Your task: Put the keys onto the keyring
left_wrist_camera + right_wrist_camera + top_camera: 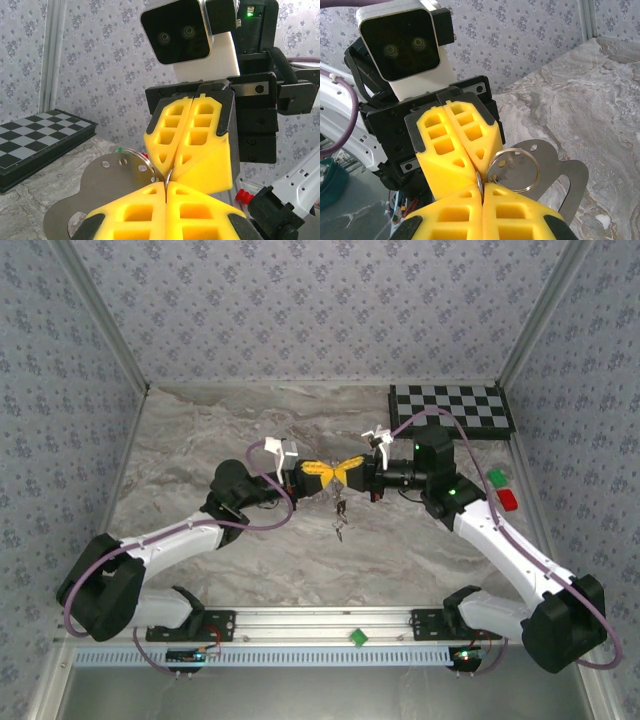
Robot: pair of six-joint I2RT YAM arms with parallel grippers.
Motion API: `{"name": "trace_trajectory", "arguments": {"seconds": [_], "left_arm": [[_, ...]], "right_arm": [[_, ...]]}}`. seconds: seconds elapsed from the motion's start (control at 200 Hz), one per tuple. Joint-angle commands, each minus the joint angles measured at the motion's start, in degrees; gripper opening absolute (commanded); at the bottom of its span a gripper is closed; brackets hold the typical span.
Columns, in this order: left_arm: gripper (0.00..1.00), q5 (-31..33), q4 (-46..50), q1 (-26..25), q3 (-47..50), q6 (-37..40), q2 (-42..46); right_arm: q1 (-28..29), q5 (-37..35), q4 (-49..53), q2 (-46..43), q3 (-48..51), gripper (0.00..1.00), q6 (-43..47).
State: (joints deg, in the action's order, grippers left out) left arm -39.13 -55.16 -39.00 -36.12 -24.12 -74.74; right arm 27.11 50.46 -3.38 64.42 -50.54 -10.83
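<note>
Keyring, a thin round wire loop, sits pinched between the ribbed yellow left gripper and right gripper, both clamped tight on it, small dark keys lying on the table below.

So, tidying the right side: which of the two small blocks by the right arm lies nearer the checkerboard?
The green block, closer to the checkerboard; the red block sits beside it, farther from the board.
</note>
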Motion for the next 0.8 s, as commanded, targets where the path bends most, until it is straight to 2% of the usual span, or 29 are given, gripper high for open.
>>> {"name": "trace_trajectory", "arguments": {"seconds": [0.0,0.285,0.4,0.505,0.53,0.755,0.795], "left_arm": [[0.0,-0.37,-3.52,0.02,-0.97,-0.14,0.37],[0.0,-0.5,-3.42,0.18,-1.1,-0.31,0.39],[0.0,-0.52,-3.48,0.2,-1.12,-0.33,0.3],[0.0,-1.0,-3.62,0.18,-1.29,-0.47,0.05],[0.0,-1.19,-3.64,0.17,-1.39,-0.49,-0.12],[0.0,-2.49,-1.8,0.22,-2.45,-0.16,-1.46],[0.07,-2.93,-0.87,0.24,-2.68,0.31,-1.38]], "right_arm": [[-0.47,1.11,3.37,-1.12,-1.58,0.07,1.38],[-1.01,0.91,3.49,-1.76,-1.12,0.12,1.49],[-1.01,1.05,3.38,-1.54,-0.95,0.1,1.46],[-0.84,1.51,3.0,-1.48,-0.96,0.04,1.34],[-0.79,1.58,2.79,-1.49,-0.99,0.0,1.26],[-0.59,2.23,6.75,-1.15,-3.14,0.0,4.16],[-0.66,2.15,8.94,-1.01,-4.22,0.0,5.54]]}}
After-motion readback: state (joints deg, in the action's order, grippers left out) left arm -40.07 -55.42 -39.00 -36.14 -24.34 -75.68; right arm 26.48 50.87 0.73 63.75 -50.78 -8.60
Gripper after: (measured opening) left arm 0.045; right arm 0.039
